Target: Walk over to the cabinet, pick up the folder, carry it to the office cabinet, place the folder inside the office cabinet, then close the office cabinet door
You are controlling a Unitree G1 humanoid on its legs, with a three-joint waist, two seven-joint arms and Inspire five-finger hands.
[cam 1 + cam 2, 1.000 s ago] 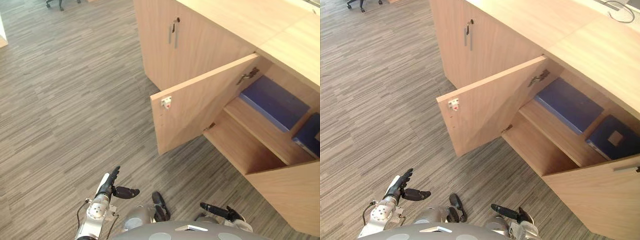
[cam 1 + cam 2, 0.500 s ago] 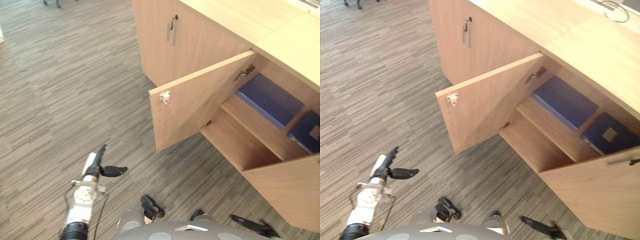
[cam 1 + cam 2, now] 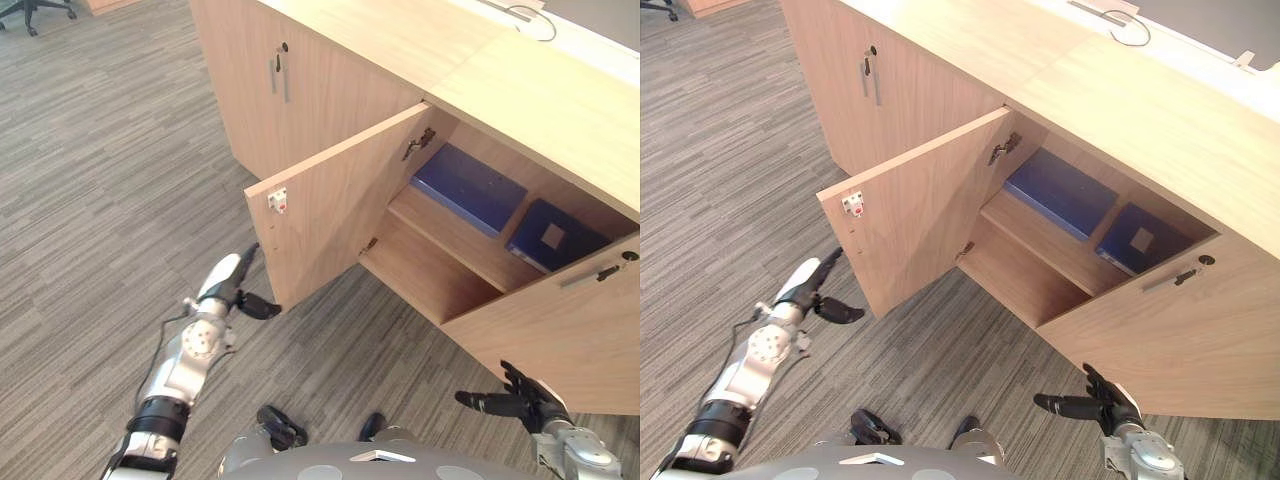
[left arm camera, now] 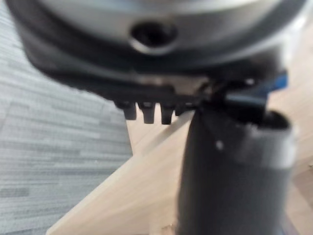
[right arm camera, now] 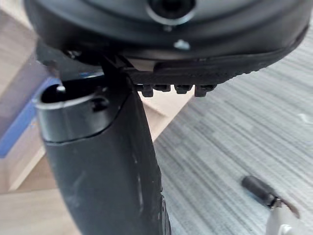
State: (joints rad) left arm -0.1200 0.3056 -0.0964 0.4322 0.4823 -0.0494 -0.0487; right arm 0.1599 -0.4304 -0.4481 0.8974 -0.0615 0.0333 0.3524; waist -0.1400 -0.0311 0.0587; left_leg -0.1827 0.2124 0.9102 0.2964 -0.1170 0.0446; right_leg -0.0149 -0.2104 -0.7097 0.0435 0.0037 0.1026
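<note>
At centre left, my left hand (image 3: 224,290), open and empty, hovers beside the open door (image 3: 330,205); with the folder (image 3: 468,186) shelved upper right, I should push flat near the door's free edge.

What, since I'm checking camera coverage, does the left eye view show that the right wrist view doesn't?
Left eye view: the open left hand beside the free edge of the open cabinet door, a blue folder and a second folder on the shelf, the cabinet top. Right wrist view: the right hand from very close, its fingers straight. Both: the right hand, blue folder cover, wood, grey floor.
</note>
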